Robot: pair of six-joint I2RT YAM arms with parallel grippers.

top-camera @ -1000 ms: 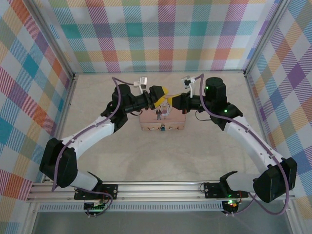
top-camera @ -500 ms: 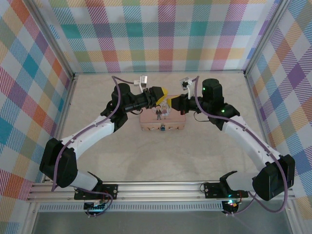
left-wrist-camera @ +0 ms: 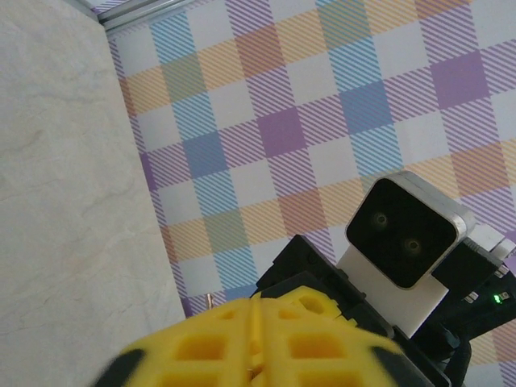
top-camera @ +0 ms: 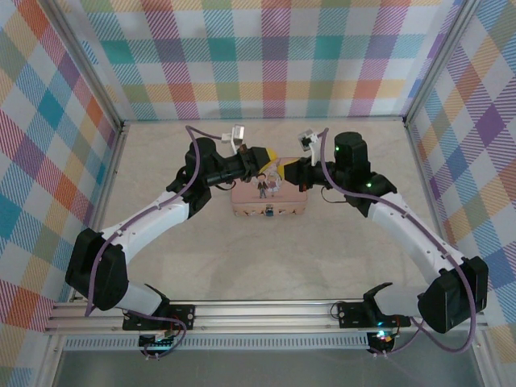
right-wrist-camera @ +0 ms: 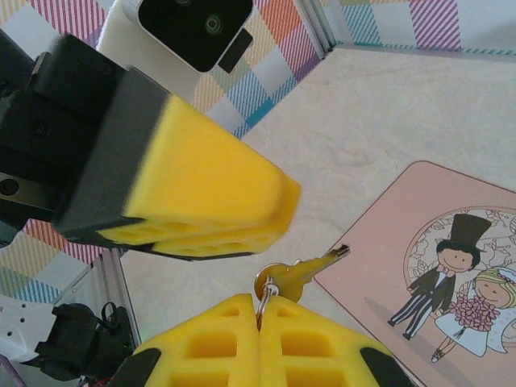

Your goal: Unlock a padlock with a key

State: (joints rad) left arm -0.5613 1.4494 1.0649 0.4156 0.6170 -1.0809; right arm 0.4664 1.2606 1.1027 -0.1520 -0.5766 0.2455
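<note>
The key (right-wrist-camera: 306,268) is a single one, small and brass-coloured. It hangs by one thin ring (right-wrist-camera: 264,289) with its blade pointing toward the pink tin (right-wrist-camera: 387,242).

In the right wrist view, the left gripper (right-wrist-camera: 276,216) is furthest left. Its two yellow pads are nearly closed, with a small gap between them. It hangs just above the key without touching it.

In the middle is the right gripper (right-wrist-camera: 260,310), its pads closed tight on the ring, so the key sticks out past the fingertips over the pale table (right-wrist-camera: 387,105).

At the right is the one tin, lying flat. Its lid shows two cartoon figures inside a lacy circle: a groom (right-wrist-camera: 439,274) in a top hat and a bride (right-wrist-camera: 484,310) with a bouquet.

From above, one padlock (top-camera: 268,212) shows as a small teal spot at the middle of the tin's near side. It is too small to tell its shackle, and it sits well below both grippers, which meet over the tin's far edge.
</note>
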